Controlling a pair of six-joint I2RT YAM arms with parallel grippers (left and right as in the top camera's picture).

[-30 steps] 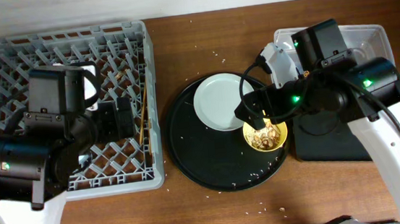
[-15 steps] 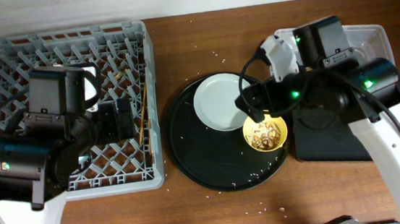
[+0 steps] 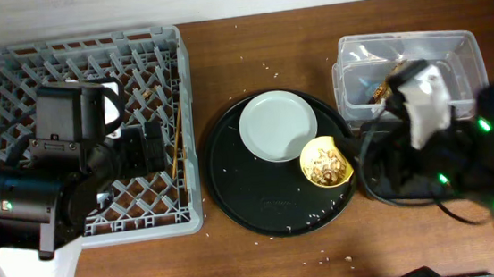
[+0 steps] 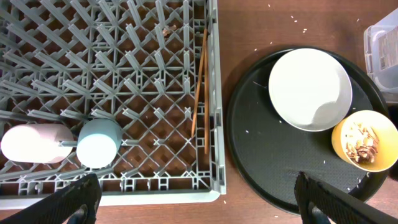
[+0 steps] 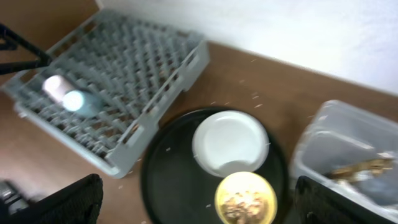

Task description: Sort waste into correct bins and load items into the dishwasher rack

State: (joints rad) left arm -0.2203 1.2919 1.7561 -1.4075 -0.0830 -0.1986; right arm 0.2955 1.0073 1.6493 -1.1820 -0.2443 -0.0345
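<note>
Far left on the desk [image 3: 258, 267] I've got the rack [image 3: 7, 65]. The pink cup [image 4: 34, 143] lies on its side in there, with the blue cup [image 4: 99, 142] touching it on the right; I can't tell which way up the blue one sits. The chopsticks [image 4: 199, 87] lie inside the rack along its right wall. My left tool [image 4: 196, 183] hangs over that right part of the rack, fingers spread wide, holding nothing.

Next right, just beside the rack, is the round black tray [image 4: 261, 180]. The plate [image 4: 310, 89] sits on its upper half, and the yellow bowl [image 4: 365, 140] is just beside the plate at lower right, with food scraps [image 4: 359, 142] in it. Rice grains [image 3: 267, 65] are scattered on the desk and tray.

Far right is the clear tub [image 3: 441, 50] with the wrapper [image 5: 360, 168] inside. The right arm is blurred in the overhead view. My right tool [image 5: 198, 183] is high up, just right of the round tray, fingers wide apart and empty.
</note>
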